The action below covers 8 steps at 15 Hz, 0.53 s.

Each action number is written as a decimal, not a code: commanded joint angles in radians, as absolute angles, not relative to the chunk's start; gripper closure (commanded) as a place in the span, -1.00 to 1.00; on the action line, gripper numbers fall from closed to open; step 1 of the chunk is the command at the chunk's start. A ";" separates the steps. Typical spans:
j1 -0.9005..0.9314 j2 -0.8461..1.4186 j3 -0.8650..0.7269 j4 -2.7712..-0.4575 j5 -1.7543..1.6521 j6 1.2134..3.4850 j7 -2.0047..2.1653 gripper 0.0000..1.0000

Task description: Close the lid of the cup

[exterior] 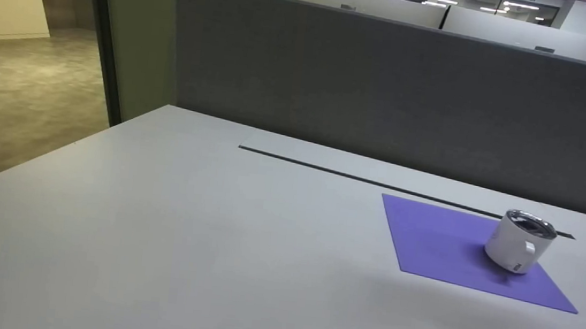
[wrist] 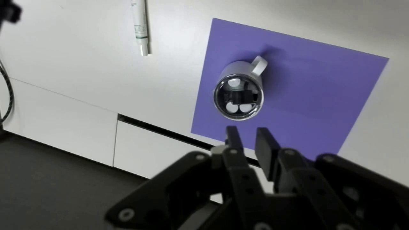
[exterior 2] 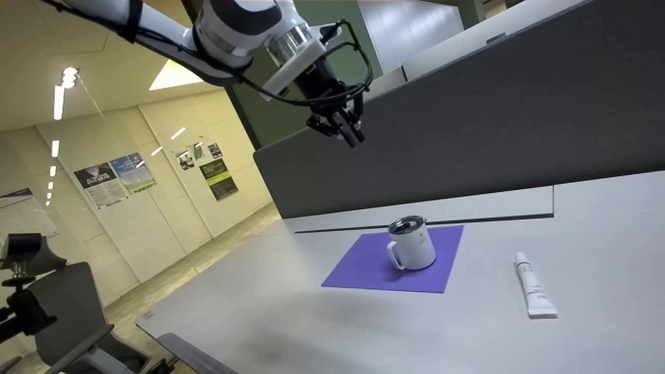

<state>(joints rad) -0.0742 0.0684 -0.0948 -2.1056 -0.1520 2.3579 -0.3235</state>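
Wrist view shows the black two-fingered claw (wrist: 247, 136) narrowly parted, empty, with the round, see-through, plastic-looking lid (wrist: 239, 96) on the white cylindrical cup (wrist: 237, 67) below and ahead, so I would first centre above it, then press softly.

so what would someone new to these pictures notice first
The eye would probably fall on the purple mat, a vivid patch on the pale table, with the white cup standing on it, lid on top. Next might come the robot arm at the upper left of an exterior view, its black fingers apart in the wrist view. The white tube lies off the mat.
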 commanded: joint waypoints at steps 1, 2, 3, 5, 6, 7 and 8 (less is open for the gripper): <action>-0.108 0.188 -0.110 -1.929 -0.144 2.235 -0.320 1.00; -0.113 0.208 -0.109 -1.887 -0.137 2.141 -0.316 1.00; -0.111 0.157 -0.099 -1.992 -0.150 2.260 -0.323 0.97; -0.121 0.191 -0.102 -1.933 -0.147 2.185 -0.323 0.98; -0.122 0.198 -0.102 -1.921 -0.147 2.176 -0.323 0.98; -0.121 0.201 -0.102 -1.916 -0.147 2.172 -0.323 0.98; -0.120 0.201 -0.101 -1.915 -0.147 2.169 -0.323 0.98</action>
